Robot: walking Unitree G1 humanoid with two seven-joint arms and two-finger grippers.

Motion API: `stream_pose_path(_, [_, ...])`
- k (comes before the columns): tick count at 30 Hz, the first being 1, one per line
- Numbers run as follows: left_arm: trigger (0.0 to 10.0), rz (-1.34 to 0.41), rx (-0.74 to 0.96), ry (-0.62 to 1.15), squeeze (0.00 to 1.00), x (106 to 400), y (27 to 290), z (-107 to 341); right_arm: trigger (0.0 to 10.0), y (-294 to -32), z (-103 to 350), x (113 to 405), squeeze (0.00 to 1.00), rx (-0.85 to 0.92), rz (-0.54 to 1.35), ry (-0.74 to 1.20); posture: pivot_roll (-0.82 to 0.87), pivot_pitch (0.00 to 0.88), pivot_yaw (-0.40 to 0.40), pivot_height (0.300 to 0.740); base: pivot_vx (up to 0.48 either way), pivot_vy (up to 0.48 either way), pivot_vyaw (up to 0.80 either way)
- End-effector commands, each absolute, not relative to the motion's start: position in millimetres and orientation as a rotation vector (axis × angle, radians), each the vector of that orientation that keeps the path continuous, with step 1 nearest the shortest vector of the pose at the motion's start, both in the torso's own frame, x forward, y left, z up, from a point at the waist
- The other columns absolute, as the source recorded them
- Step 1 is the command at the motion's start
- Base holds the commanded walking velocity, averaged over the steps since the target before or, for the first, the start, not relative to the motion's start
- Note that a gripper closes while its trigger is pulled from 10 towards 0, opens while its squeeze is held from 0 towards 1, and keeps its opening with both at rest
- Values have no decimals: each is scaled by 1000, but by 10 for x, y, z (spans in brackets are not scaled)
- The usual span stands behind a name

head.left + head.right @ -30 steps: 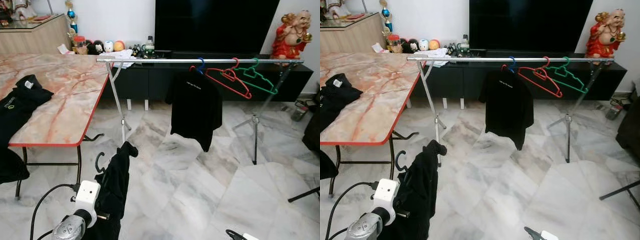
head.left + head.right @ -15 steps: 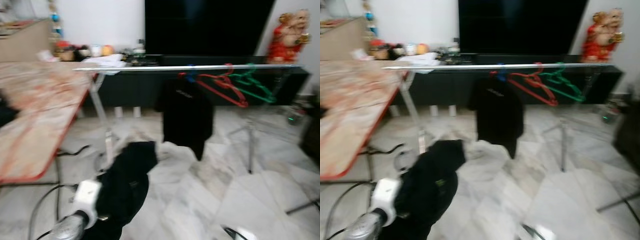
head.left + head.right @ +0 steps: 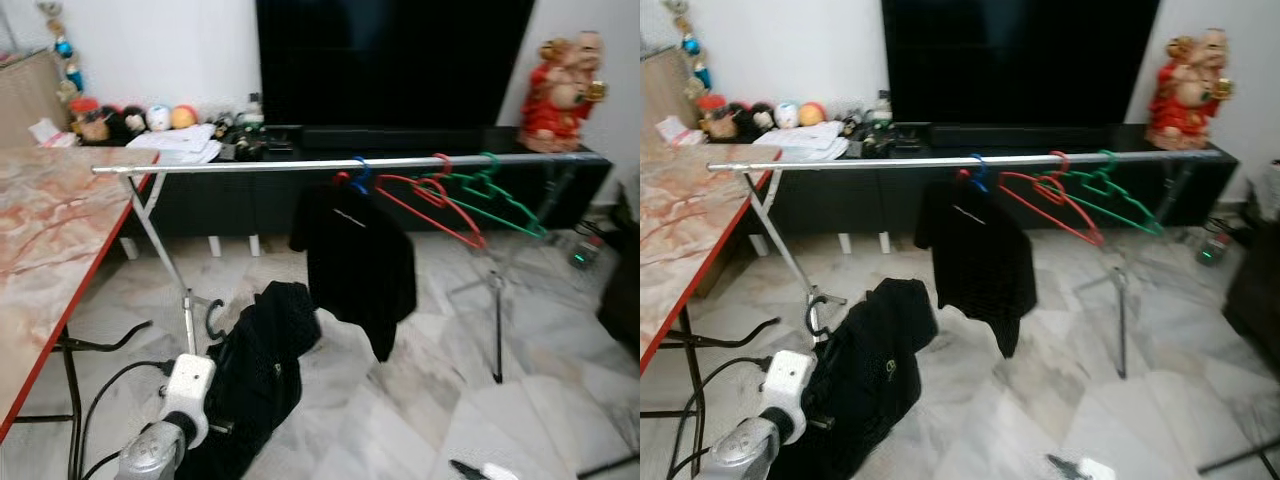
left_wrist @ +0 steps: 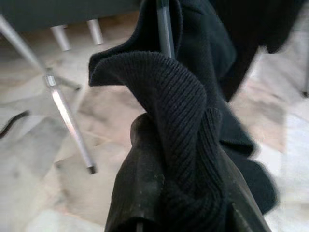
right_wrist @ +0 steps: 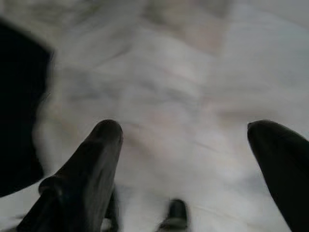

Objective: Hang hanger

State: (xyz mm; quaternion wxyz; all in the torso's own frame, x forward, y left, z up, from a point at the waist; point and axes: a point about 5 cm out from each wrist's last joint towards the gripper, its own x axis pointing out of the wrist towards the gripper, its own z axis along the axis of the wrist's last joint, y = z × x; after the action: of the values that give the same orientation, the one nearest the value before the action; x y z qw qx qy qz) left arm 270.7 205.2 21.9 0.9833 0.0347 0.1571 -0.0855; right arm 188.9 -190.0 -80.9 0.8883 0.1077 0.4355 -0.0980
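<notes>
Across the room, a silver rail [image 3: 300,165] on thin legs – carrying a black shirt [image 3: 357,260], a red hanger [image 3: 435,205] and a green hanger [image 3: 500,195]. Below, marble floor [image 3: 420,350]. At the left, a marble table [image 3: 50,260].

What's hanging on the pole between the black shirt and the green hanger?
A red hanger hangs on the rail between the black shirt and the green hanger, its hook beside the green one's, as the left eye view shows.
</notes>
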Motion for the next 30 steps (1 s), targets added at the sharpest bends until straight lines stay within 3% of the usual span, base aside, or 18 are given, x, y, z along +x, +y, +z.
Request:
stream_pose_path(1, [10000,-173,55,276,0,2790,2012,311,10000,-1999,-827,1822,0,220,-235,914,77,0,9,740,480,0,800])
stream_pose_path(23, [10000,-192,74,274,0,2826,1991,343,10000,-2023,-875,1707,0,236,-205,944,75,30,10,740,480,0,0])
stream_pose_path(30, [10000,-321,163,309,0,2853,1925,344,10000,-1932,-896,1686,0,242,-187,946,76,35,6,740,280,0,0])
